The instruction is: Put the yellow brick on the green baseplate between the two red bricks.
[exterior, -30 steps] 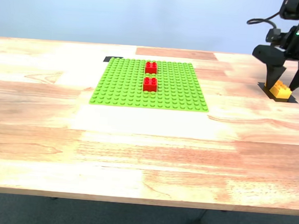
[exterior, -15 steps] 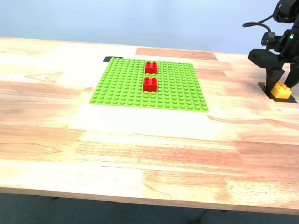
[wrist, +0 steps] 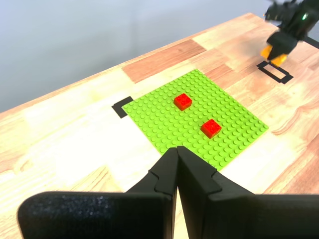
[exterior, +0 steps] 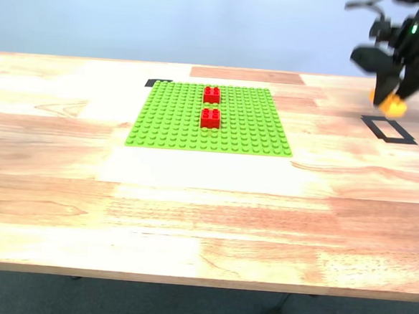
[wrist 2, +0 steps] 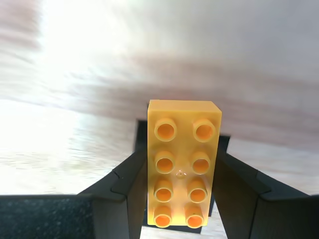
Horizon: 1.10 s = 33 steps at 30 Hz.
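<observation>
Pale wooden desk point(exterior: 192, 199) before a plain blue-grey wall. Green baseplate point(exterior: 211, 118) lying flat, two red bricks point(exterior: 211, 106) standing apart on it. Second gripper point(exterior: 390, 98) lifted above a black tape outline point(exterior: 389, 130), fingers point(wrist 2: 130, 185) clamped on the yellow brick point(wrist 2: 182, 167). First gripper point(wrist: 176, 155) raised, fingers pressed together, empty.
</observation>
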Available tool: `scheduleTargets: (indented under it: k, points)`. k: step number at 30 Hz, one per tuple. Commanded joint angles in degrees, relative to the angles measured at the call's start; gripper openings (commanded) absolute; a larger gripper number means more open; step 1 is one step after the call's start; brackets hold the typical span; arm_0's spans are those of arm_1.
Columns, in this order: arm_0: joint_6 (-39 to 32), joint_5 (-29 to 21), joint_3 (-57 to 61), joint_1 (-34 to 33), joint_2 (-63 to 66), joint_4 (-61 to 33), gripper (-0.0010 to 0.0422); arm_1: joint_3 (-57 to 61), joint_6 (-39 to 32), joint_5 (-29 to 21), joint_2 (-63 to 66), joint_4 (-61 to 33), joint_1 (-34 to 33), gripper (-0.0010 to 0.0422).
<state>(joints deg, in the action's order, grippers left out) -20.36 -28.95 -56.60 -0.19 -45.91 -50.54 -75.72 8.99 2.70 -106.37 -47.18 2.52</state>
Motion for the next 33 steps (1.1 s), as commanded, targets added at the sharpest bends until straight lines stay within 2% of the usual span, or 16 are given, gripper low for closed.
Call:
scheduleTargets:
  k: [1, 4, 8, 14, 23, 26, 33]
  points:
    - [0.00, -0.02, -0.02, 0.02, -0.09, 0.48, 0.0000, -3.08, 2.73, 2.14, 3.21, -2.32, 0.98, 0.0013]
    - [0.00, 0.02, 0.07, 0.02, -0.07, 0.83, 0.0000, -6.75, 7.34, 2.58, 5.95, -4.92, 3.21, 0.0013]
    - [0.00, 0.00, 0.09, 0.02, -0.17, 1.01, 0.0000, -12.87, 11.56, 6.23, 7.91, -7.21, 7.80, 0.0013]
    - [0.00, 0.00, 0.46, 0.02, -0.15, 1.09, 0.0000, -21.31, 19.89, 6.36, 6.93, -9.29, 17.31, 0.0013]
    - [-0.02, 0.04, 0.48, 0.02, 0.00, 1.40, 0.0000, -32.13, 31.95, 5.73, -4.07, -13.31, 30.16, 0.0013]
    - [0.00, 0.02, 0.24, 0.02, 0.00, 1.22, 0.0000, -34.53, 34.88, 4.04, -8.11, -14.25, 33.00, 0.0013]
    - [-0.02, 0.02, 0.94, 0.02, 0.09, 1.22, 0.0000, -37.83, 36.46, 2.62, -17.31, -15.61, 36.59, 0.0013]
